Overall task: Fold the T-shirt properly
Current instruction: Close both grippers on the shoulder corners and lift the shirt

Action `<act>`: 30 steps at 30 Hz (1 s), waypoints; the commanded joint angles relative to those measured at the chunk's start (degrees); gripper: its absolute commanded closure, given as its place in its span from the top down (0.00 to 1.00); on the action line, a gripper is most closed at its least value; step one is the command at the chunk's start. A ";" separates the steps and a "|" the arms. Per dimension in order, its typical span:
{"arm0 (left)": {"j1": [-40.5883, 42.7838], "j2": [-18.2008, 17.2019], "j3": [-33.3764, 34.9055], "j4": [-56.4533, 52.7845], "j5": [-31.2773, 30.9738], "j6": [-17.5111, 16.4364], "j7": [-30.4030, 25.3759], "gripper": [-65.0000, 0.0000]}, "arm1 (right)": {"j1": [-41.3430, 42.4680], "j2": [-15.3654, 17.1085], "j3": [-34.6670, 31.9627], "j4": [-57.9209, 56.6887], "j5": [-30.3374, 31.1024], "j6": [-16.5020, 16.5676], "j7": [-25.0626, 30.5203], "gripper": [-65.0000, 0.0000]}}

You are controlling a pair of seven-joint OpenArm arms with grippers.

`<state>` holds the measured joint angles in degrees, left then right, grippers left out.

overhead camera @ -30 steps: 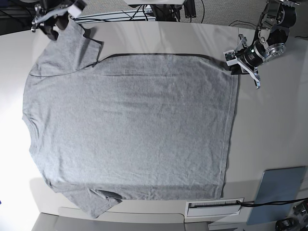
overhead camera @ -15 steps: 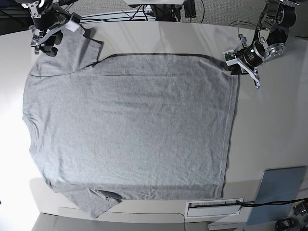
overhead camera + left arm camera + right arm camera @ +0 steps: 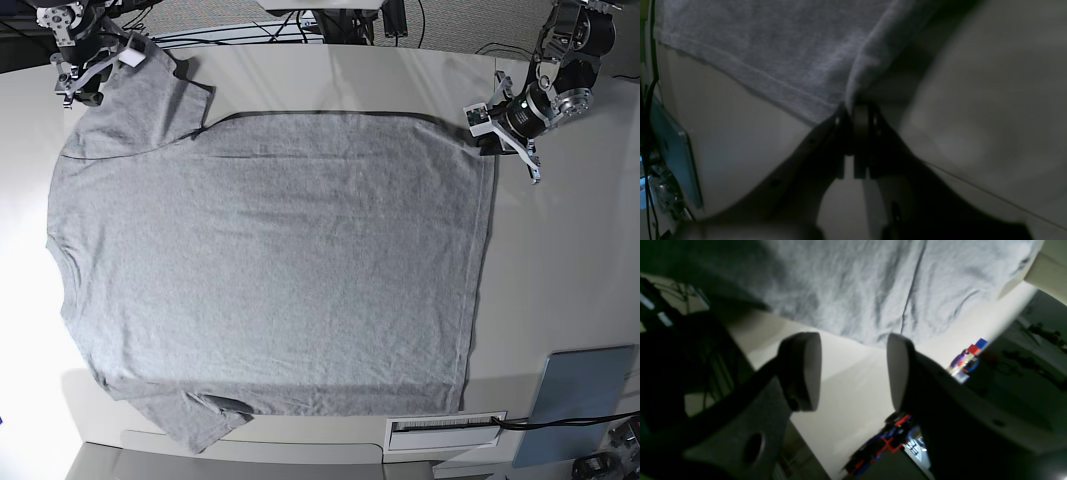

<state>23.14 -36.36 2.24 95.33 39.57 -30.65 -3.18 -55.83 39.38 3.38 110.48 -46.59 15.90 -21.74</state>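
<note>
the heather-grey t-shirt [image 3: 270, 270] lies spread flat, plain side up, on the table.

The T-shirt [image 3: 270, 260] is soft knitted cloth, heather grey and matt, with fine wrinkles over its surface and a stitched hem at the edge (the seam line shows well in the left wrist view). The table [image 3: 560, 260] under it looks smooth and matt, pale beige, maybe laminate. At about 4 o'clock on the table lies a blue-grey board [image 3: 580, 400] with a smooth, slightly shiny face. The right gripper [image 3: 853, 370] has dark matt pads [image 3: 806, 370] that look like rubber or plastic.
</note>
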 commanded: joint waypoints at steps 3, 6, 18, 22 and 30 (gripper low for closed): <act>0.68 -0.44 0.33 -0.28 0.74 -2.21 1.20 0.00 | 0.46 2.19 0.39 -3.04 -0.52 -0.68 1.86 0.48; 0.63 -0.44 0.33 -0.28 0.72 -2.21 1.20 0.00 | 0.44 3.08 0.33 -4.98 0.28 -0.59 4.22 0.48; 0.66 1.14 0.33 -0.28 0.74 -2.21 1.20 0.00 | 1.84 3.15 0.33 -5.22 1.62 4.50 10.38 0.48; 0.66 1.14 0.33 -0.28 0.74 -2.19 2.03 0.00 | 3.87 3.15 0.33 -5.22 2.23 5.60 11.30 0.48; 0.66 1.14 0.33 -0.28 0.74 -2.23 2.25 0.00 | 5.81 2.97 -2.08 -5.25 2.16 6.62 12.39 0.48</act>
<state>23.14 -34.92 2.24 95.35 39.62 -30.20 -2.48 -49.67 41.82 1.23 104.73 -44.93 22.26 -10.24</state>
